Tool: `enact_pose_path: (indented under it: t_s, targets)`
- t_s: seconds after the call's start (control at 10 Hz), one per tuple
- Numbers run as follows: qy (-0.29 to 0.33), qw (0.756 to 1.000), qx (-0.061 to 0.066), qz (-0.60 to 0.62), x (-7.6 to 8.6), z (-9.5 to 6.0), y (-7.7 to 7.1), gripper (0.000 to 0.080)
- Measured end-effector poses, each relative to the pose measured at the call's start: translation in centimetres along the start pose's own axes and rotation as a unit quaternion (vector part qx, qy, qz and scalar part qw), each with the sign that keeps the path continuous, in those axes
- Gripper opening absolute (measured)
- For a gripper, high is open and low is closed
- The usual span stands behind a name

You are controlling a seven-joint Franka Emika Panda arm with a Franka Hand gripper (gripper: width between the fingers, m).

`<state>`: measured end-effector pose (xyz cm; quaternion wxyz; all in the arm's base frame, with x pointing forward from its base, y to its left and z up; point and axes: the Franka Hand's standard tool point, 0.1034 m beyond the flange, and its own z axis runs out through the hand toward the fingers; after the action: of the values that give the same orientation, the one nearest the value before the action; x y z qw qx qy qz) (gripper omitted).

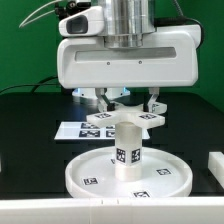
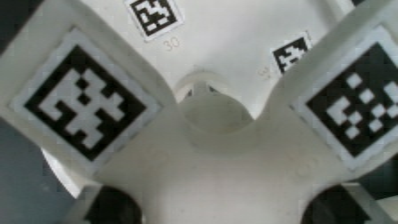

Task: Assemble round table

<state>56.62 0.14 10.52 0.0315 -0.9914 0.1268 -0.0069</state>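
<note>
The large rimmed round disc (image 1: 128, 172) lies flat on the black table. The short thick cylinder leg (image 1: 127, 148) stands upright at its middle, with a tag on its side. The cross-shaped foot (image 1: 126, 119) sits on top of the leg, level, and my gripper (image 1: 126, 103) is shut on it from above, one finger at each side. In the wrist view the foot (image 2: 196, 150) fills the picture, tagged arms spreading out and the round leg showing below between two of them. The dark fingertips (image 2: 111, 205) press at both sides of it.
The marker board (image 1: 82, 130) lies behind the disc on the exterior view's left. A plain white block (image 1: 215, 165) shows at the exterior view's right edge. A white ledge (image 1: 30, 210) runs along the front.
</note>
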Motion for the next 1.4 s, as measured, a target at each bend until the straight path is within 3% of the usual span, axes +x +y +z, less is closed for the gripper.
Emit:
enact_pose_path:
  t_s: [1.0, 1.4]
  targets:
    - [0.004, 1.000, 0.000, -0.009, 0.20, -0.02, 0.17, 0.0443]
    - [0.019, 0.990, 0.010, 0.140, 0.45, 0.00, 0.27, 0.0443]
